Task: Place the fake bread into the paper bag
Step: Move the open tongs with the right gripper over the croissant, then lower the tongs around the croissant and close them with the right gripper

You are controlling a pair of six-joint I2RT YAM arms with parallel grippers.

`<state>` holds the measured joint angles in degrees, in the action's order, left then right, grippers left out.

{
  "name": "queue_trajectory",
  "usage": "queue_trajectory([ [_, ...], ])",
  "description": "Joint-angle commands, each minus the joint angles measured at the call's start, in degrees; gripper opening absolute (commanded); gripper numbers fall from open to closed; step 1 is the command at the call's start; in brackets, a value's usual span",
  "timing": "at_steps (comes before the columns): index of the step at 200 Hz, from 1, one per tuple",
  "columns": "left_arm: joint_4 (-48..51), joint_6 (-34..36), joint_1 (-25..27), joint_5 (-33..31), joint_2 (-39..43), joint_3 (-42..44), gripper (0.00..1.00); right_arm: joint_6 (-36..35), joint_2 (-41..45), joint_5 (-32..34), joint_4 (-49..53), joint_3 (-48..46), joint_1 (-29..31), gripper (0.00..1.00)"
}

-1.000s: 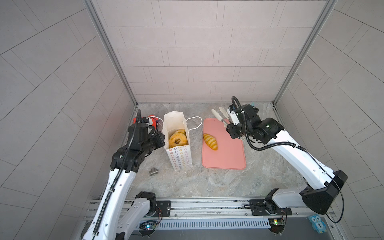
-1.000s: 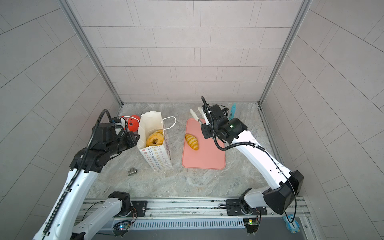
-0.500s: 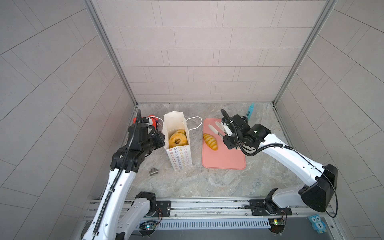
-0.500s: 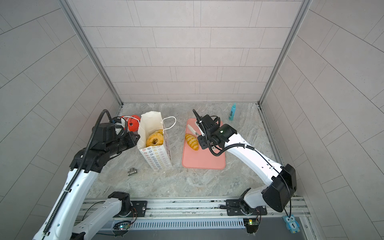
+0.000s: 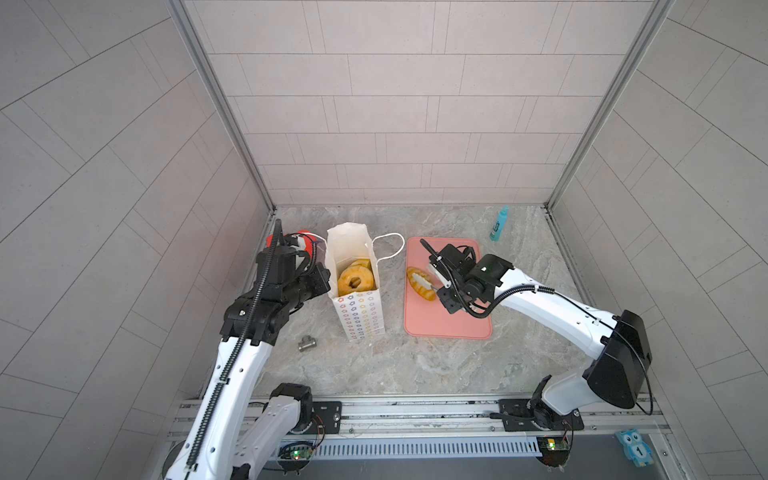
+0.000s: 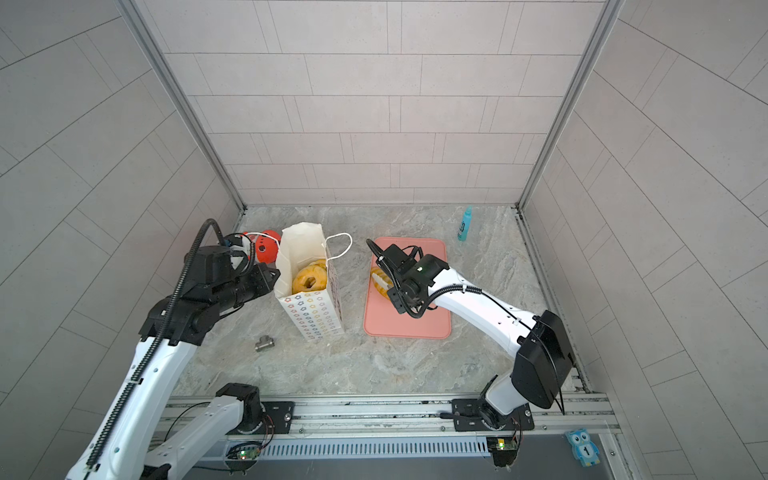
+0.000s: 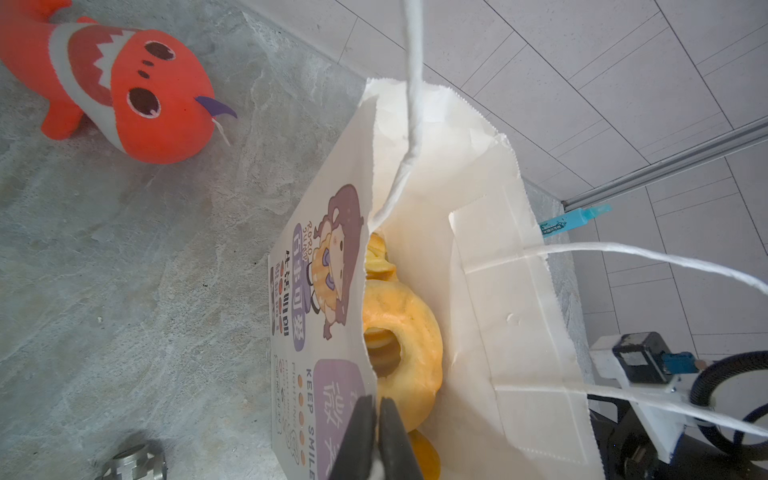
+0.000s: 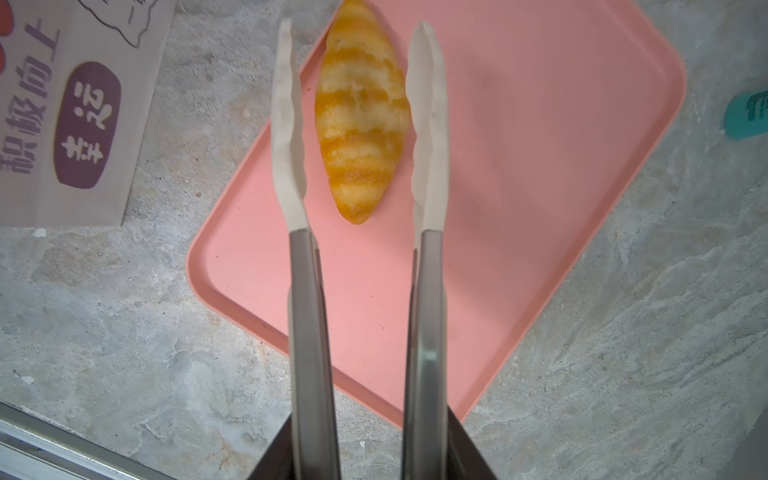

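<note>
The white paper bag (image 5: 359,316) (image 6: 311,316) (image 7: 324,291) stands upright and open, with a ring donut (image 5: 354,280) (image 7: 399,345) and other fake bread inside. My left gripper (image 5: 322,282) (image 7: 376,419) is shut, pinching the bag's left rim. One ridged yellow roll (image 5: 415,276) (image 8: 359,120) lies on the pink tray (image 5: 465,324) (image 8: 540,166). My right gripper (image 5: 444,278) (image 8: 370,449) is shut on metal tongs (image 8: 307,311). The tongs' white tips (image 8: 286,124) stand apart on either side of the roll, with a gap on each side.
A red plush fish (image 5: 305,245) (image 7: 124,91) lies behind the left gripper. A small metal fitting (image 5: 307,343) sits on the floor left of the bag. A teal bottle (image 5: 498,224) stands at the back right. The bag's cord handle (image 5: 390,245) hangs toward the tray.
The right arm has swung the tongs from the tray's back edge forward and left, down to the roll, which they now straddle. The left gripper and bag have not moved.
</note>
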<state>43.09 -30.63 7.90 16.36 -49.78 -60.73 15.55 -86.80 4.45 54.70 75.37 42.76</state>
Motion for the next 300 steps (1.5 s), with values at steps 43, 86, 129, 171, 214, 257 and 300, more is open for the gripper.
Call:
queue_trajectory([
  [43,-0.25,0.31,-0.01,-0.1,0.42,-0.05,0.09,1.42,-0.71,1.71,0.07,-1.27,0.48,0.49],
  [86,-0.23,0.31,-0.03,-0.12,0.55,-0.09,0.09,1.48,-2.01,1.74,-0.81,-2.2,0.49,0.51],
  [129,0.06,0.47,0.01,-0.45,0.77,0.06,0.09,1.5,-3.28,1.9,-2.06,-2.98,0.5,0.53],
  [171,0.06,0.48,0.07,-0.54,0.57,0.08,0.09,1.77,-4.23,2.35,-2.97,-3.69,0.16,0.55],
  [214,0.06,0.57,-0.07,-0.61,0.61,0.17,0.09,1.76,-5.03,1.51,-4.37,-4.27,-0.65,0.56],
  [257,0.2,0.57,-0.02,-0.69,0.73,0.08,0.09,1.81,-6.35,0.78,-5.41,-4.49,-1.1,0.53],
  [300,0.38,0.55,-0.01,-0.78,0.77,-0.07,0.09,1.76,-7.32,0.3,-6.13,-4.62,-1.45,0.5],
])
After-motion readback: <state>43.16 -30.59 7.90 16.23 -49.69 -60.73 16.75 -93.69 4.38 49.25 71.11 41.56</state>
